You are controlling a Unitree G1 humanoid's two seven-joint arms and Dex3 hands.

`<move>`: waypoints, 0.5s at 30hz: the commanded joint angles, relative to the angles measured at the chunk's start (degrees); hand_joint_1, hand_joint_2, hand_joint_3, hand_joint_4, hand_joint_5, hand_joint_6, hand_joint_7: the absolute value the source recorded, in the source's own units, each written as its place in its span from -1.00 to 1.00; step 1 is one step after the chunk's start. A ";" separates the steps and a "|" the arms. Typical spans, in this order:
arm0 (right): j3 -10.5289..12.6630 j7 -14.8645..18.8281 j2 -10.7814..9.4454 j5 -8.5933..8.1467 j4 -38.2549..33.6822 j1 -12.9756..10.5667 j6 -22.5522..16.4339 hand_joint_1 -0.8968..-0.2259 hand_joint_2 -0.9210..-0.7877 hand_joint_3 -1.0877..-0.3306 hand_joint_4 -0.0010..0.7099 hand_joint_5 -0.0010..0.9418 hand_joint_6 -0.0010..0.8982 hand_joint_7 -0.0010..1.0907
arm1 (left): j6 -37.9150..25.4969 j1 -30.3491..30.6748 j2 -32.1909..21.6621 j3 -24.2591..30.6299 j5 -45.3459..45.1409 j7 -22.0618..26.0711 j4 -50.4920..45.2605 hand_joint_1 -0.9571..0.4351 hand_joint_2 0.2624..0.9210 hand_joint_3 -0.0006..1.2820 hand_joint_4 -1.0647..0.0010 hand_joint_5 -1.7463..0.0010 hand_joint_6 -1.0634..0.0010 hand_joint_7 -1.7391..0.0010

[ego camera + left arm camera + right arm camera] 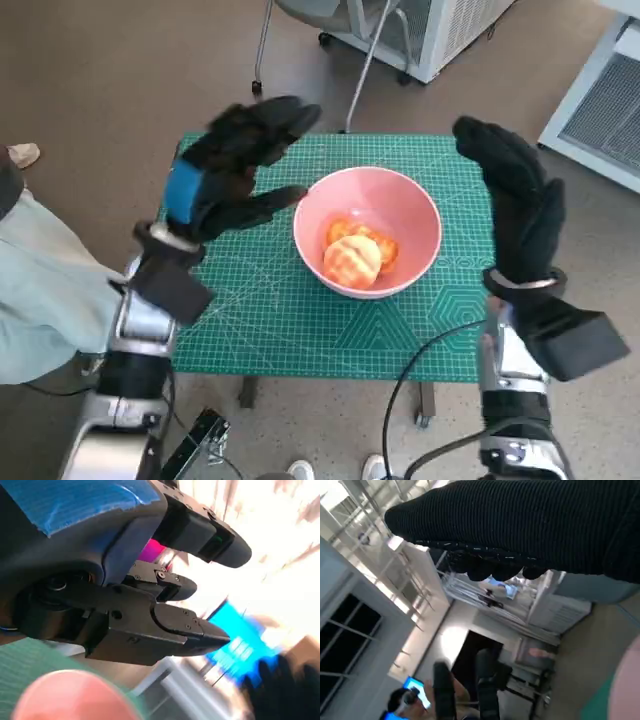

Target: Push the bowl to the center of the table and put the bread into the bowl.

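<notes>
Pink bowl (pixel 367 230) mid-frame, roughly table (pixel 270 320) centre; bread (pixel 352 261) already inside; left hand (pixel 228 172) left of bowl, fingers spread, holding nothing; right hand (pixel 515 196) right of bowl, fingers apart, empty; both flank bowl, task looks done.

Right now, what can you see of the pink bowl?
The pink bowl is round, smooth and glossy, like plastic or glazed ceramic. It stands upright near the middle of the green cutting mat, holding the bread, a pale golden roll with orange pieces behind it. Neither hand grips it; the left hand hovers beside its rim, fingers apart.
</notes>
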State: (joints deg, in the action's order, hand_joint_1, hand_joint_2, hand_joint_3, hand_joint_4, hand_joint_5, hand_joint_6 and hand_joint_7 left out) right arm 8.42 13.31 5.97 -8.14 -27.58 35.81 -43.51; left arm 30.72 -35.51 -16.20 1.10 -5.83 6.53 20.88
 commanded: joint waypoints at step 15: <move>-0.83 -1.25 1.53 0.73 2.01 1.45 3.55 -0.02 -1.00 -0.17 0.13 -0.99 -0.97 0.47 | -2.52 5.29 1.84 0.61 0.78 -0.77 -7.75 0.17 1.00 -0.88 0.02 0.79 0.34 0.11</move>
State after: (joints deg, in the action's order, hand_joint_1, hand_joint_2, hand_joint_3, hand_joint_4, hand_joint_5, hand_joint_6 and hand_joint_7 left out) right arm 7.74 11.51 6.83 -6.95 -25.88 37.16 -41.16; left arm 28.87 -31.48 -14.30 1.59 -4.51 6.13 14.60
